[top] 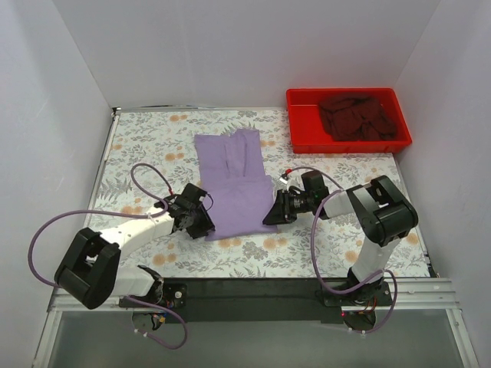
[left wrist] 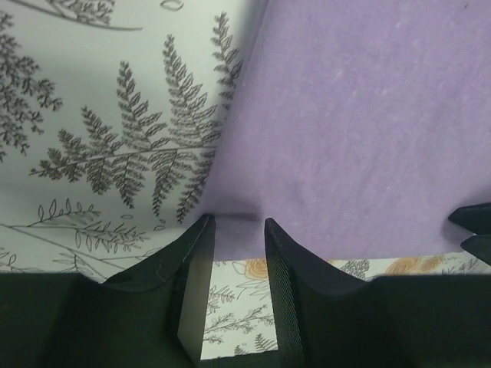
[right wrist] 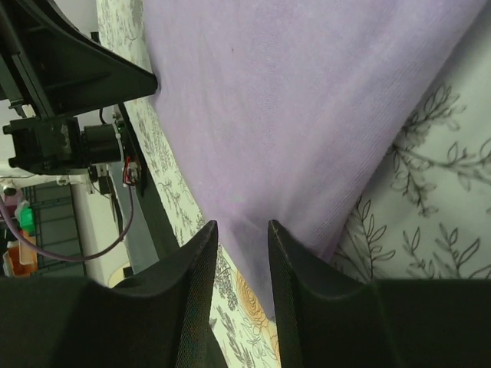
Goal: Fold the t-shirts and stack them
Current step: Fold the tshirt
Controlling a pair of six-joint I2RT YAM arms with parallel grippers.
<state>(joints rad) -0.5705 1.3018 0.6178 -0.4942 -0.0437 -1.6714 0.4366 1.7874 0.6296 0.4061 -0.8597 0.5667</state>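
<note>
The lavender t-shirt [top: 234, 180] lies flat in the middle of the table [top: 153, 146], collar end away from the arms, hem nearest them. It looks narrow, sides apparently tucked in. The maroon t-shirt [top: 357, 115] sits crumpled in the red tray [top: 301, 142] at the far right corner, well apart and untouched.

Both arms are down at the lavender hem. The left gripper [top: 204, 225] is at the near-left corner and the right gripper [top: 268, 217] at the near-right corner. In the left wrist view the fingers [left wrist: 198, 257] stand a narrow gap apart, with the hem edge crossing that gap and floral table showing below it. The right wrist view matches: a narrow gap with purple cloth running into it. Neither pair looks clamped yet, so I read this as lining up a two-corner pinch for the next fold.

The risk is a thin bite. If the tips close only on the top layer or the very edge, the cloth could slip out on the lift, or one corner could rise alone and skew the fold. A low tip could also snag the table covering.

The shirt is soft, matte knit with a faint fuzzy nap, limp and smooth here. The covering is pale with grey ferns and orange blooms. The fingers are black, hard and wedge-shaped, and the tray is glossy rigid plastic.
</note>
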